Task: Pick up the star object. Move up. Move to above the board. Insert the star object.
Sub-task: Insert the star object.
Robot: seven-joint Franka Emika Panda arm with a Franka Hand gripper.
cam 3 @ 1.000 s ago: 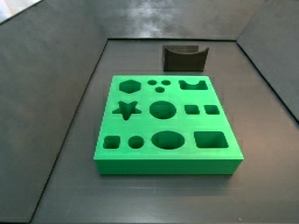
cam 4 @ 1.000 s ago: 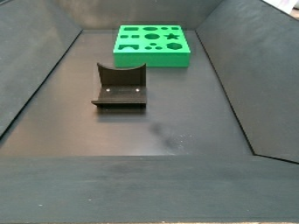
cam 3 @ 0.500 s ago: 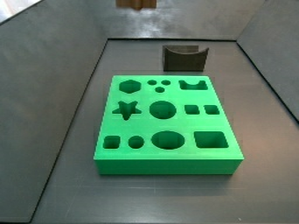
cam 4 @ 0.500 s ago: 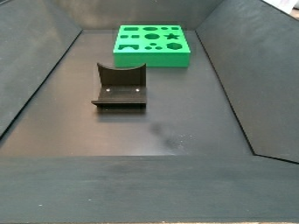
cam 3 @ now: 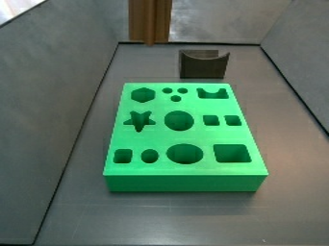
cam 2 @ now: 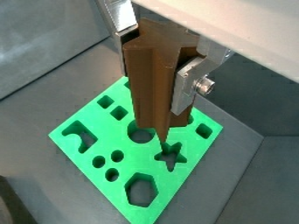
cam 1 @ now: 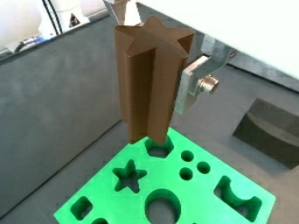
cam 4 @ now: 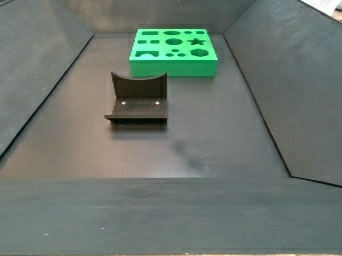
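My gripper (cam 1: pixel 156 83) is shut on the star object (cam 1: pixel 142 114), a tall brown peg with ridged star-section sides, held upright. One silver finger (cam 1: pixel 193 80) presses its side. The grip shows in both wrist views; the gripper (cam 2: pixel 156 74) and the peg (cam 2: pixel 146 105) hang high over the bright green board (cam 2: pixel 87 131). The star hole (cam 2: pixel 172 157) lies below, a little aside of the peg's lower end. In a side view only the peg's lower end (cam 3: pixel 150 19) shows at the top edge, above and beyond the board (cam 3: pixel 244 168) and its star hole (cam 3: pixel 140 120).
The dark fixture (cam 3: pixel 202 63) stands just beyond the board's far edge; it also shows in a side view (cam 4: pixel 136 100) and a wrist view (cam 1: pixel 271 129). Sloped dark walls (cam 3: pixel 52 125) surround the floor. The board (cam 4: pixel 147 62) sits at the far end in that side view.
The star object has come down into a side view from the top edge, showing more of its length now. The board and the fixture have not moved.
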